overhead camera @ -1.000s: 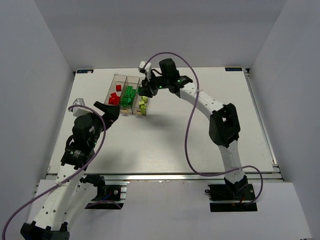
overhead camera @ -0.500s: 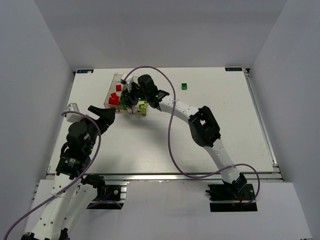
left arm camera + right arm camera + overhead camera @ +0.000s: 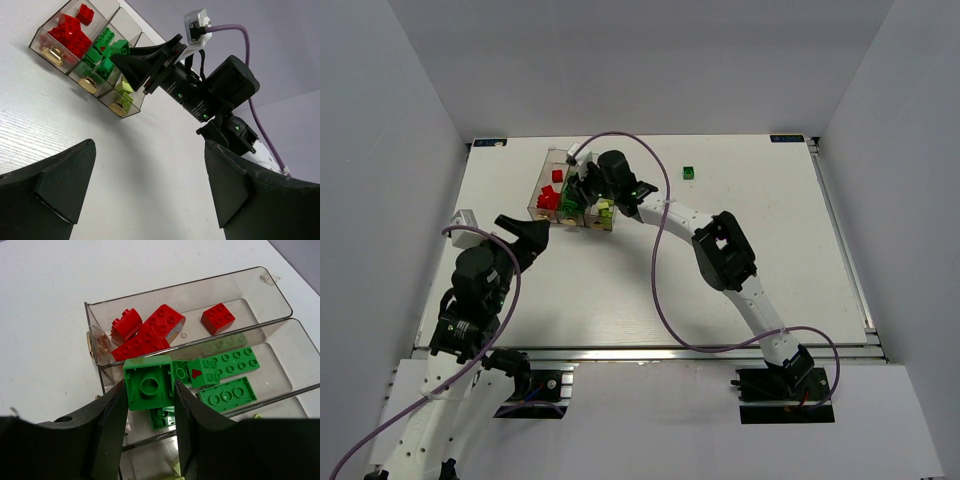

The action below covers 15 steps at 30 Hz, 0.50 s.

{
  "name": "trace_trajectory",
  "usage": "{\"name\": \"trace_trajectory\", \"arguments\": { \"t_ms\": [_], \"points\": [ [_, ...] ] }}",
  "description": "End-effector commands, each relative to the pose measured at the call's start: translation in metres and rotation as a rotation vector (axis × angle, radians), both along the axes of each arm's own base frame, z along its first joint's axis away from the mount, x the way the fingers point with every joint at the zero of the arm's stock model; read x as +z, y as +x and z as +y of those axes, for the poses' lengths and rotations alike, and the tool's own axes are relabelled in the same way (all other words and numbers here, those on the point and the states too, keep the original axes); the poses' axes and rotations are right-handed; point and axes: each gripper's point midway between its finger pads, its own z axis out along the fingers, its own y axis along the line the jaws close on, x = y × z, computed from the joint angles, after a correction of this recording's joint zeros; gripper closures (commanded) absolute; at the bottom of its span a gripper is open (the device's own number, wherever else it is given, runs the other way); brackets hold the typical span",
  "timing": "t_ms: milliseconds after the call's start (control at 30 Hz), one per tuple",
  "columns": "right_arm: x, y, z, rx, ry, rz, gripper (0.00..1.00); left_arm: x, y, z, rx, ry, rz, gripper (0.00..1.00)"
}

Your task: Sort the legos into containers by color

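Observation:
The three joined clear containers stand at the table's far left. Red legos lie in the outer bin, dark green ones in the middle bin, and pale yellow-green ones in the third. My right gripper hangs over the near end of the middle bin, shut on a square green brick whose hollow underside faces the camera. My left gripper stands open and holds nothing, above bare table short of the bins. One more green brick lies alone on the table.
The right arm stretches diagonally across the table's middle toward the bins. Its purple cable loops above the table. The left gripper sits close to the bins' near ends. Grey walls close in the table on three sides.
The right gripper has swung left with the green brick, from above the yellow-green bin to above the middle one. That uncovered the lone green brick. The left arm drew back slightly.

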Motion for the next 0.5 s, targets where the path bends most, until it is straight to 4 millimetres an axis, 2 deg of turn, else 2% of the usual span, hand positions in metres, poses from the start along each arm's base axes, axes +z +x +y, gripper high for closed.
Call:
{"name": "trace_trajectory", "arguments": {
  "t_ms": [0, 133, 267, 333, 433, 467],
  "points": [
    [0.025, 0.010, 0.006, -0.012, 0.051, -0.084, 0.56, 0.006, -0.002, 0.004, 0.011, 0.018, -0.008, 0.02],
    [0.027, 0.010, 0.006, -0.011, 0.052, -0.085, 0.52, 0.007, -0.003, 0.004, 0.009, 0.018, -0.006, 0.02],
    [0.026, 0.011, 0.005, -0.013, 0.050, -0.088, 0.42, 0.009, -0.002, 0.002, -0.001, 0.016, -0.007, 0.02],
    [0.029, 0.011, 0.005, -0.013, 0.052, -0.092, 0.40, 0.007, -0.002, -0.001, -0.012, 0.016, 0.001, 0.02],
    [0.039, 0.013, 0.001, -0.018, 0.066, -0.093, 0.39, 0.007, -0.001, -0.004, -0.027, 0.012, 0.003, 0.02],
    [0.050, 0.012, -0.002, -0.016, 0.078, -0.096, 0.39, 0.008, -0.001, -0.005, -0.031, 0.011, 0.000, 0.02]
  ]
}}
